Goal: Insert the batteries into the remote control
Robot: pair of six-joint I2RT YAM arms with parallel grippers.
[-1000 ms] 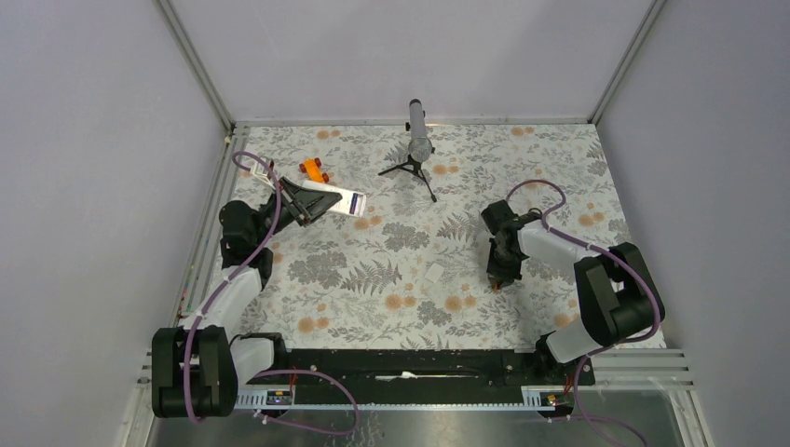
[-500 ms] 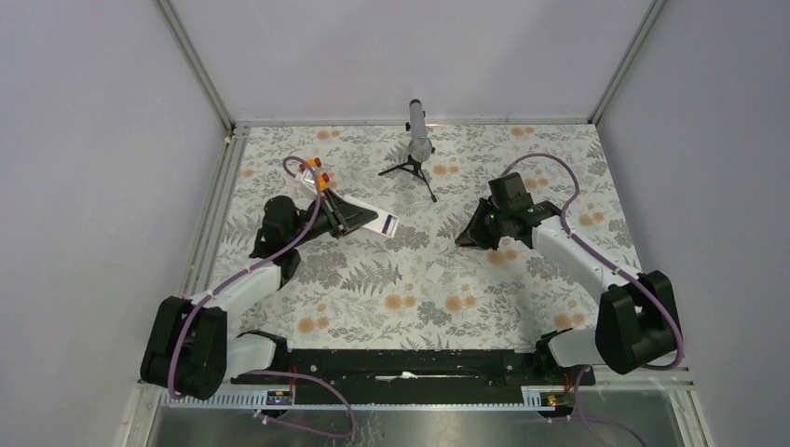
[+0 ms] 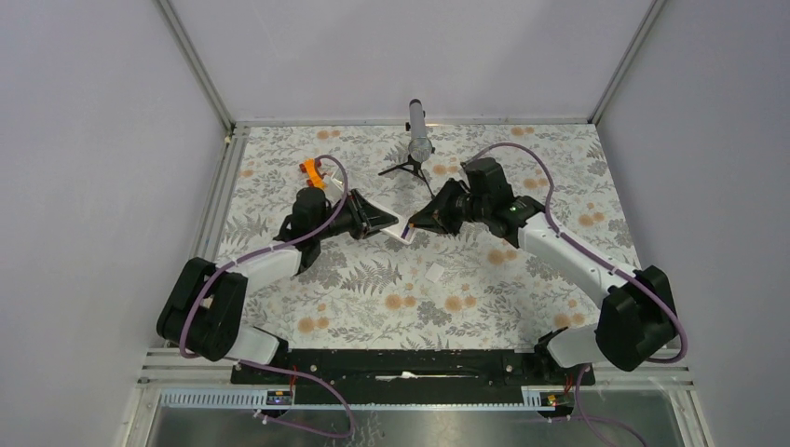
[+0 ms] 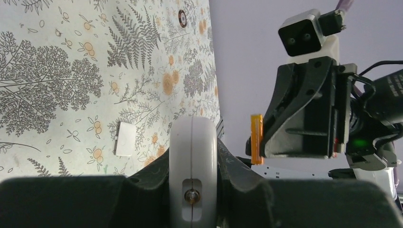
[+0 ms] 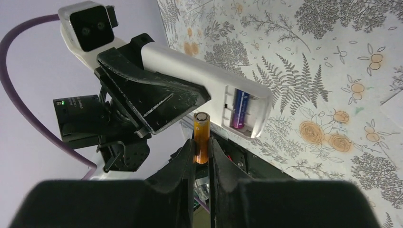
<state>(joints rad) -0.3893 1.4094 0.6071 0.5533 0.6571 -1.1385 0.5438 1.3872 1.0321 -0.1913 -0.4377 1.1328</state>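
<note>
- Clamping the remote control [image 5: 190, 64] in the left tool [image 3: 377, 222], jaws closed tight on its sides, holding it raised above the table [image 3: 373, 298].
- Pinching the orange battery [image 5: 201, 126] upright in the right tool [image 5: 202, 142], jaws shut on it — its top end sitting just beside the remote's open bay.
- Showing the dark blue battery [image 5: 240, 109] already lying in that bay, just beyond the right tool's tips.
- Lying flat on the table, apart from both tools — a small white cover [image 3: 434, 273].

Left arm [image 3: 270, 261] and right arm [image 3: 568, 256] reach inward over the worktop [image 3: 373, 298], tips nearly meeting. Left gripper [image 3: 395, 223]: fingers [image 4: 152, 178] clamped on the remote control [image 5: 190, 61]. Right gripper [image 3: 416, 222]: fingers [image 5: 183, 164] pinching the orange battery [image 5: 201, 137].
</note>
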